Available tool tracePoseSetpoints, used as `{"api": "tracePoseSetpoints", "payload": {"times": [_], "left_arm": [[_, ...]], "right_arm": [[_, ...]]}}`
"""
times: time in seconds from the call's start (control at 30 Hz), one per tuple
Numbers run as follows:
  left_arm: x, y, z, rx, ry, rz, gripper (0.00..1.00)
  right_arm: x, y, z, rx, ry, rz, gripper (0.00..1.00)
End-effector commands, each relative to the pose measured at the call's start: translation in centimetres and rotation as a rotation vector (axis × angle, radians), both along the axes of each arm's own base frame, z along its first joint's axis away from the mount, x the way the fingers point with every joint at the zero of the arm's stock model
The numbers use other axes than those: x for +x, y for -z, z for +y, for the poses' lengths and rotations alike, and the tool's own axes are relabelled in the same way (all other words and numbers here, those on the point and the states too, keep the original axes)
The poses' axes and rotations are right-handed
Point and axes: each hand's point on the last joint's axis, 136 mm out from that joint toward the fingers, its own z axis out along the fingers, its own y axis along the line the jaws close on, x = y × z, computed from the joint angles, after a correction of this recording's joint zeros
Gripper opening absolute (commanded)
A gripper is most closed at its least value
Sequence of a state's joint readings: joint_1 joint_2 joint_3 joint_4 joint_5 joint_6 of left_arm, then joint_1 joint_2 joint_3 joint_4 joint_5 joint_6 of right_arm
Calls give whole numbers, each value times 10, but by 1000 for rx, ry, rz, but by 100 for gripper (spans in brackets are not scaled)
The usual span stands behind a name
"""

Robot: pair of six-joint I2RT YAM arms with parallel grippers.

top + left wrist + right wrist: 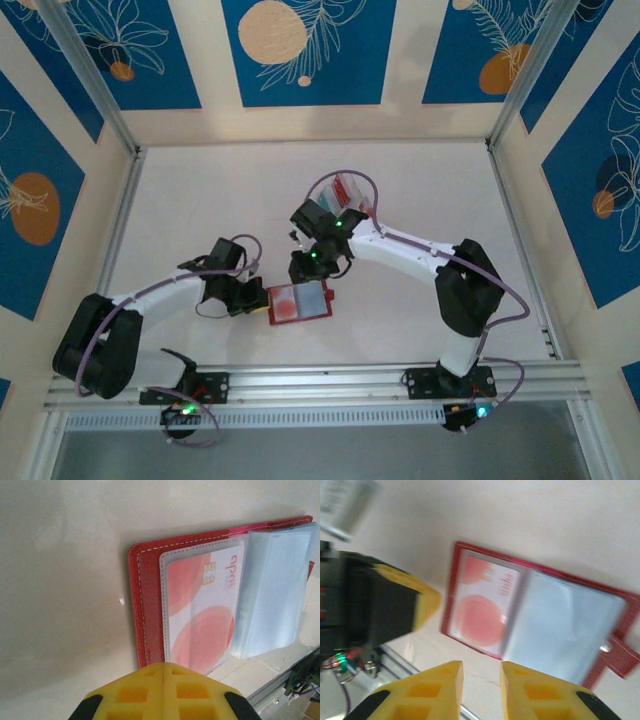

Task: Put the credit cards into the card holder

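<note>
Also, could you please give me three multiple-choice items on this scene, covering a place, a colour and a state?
1. Where is the pink-and-white card? A in a clear pocket of the card holder; B loose beside it; C underneath it.
2. The card holder's cover is: A blue; B red; C green.
3. The card holder lies: A shut; B open; C folded upright.
Answers: 1 A, clear plastic covers it; 2 B, its stitched border is red; 3 B, both halves lie spread on the table.
</note>
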State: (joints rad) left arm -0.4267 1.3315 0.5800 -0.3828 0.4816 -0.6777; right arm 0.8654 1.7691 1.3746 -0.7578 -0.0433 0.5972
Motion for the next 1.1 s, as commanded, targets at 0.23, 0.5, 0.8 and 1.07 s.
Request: {"api": "tracePoseSetpoints", "payload": {"times": [0.23,0.5,0.8,1.07], "left_arm": [[-4,8,3,9,26,28,2],[0,22,-2,8,45,51,1],[-3,32,1,21,47,71,1],[-6,34,1,21,45,75,1]], "right_arm": [[-26,39,-30,-176,54,107,31],[-43,51,-28,-166,64,165,36],[-48,57,-40,-228,96,163,37],[-53,67,-49,-266,110,183,40]]}}
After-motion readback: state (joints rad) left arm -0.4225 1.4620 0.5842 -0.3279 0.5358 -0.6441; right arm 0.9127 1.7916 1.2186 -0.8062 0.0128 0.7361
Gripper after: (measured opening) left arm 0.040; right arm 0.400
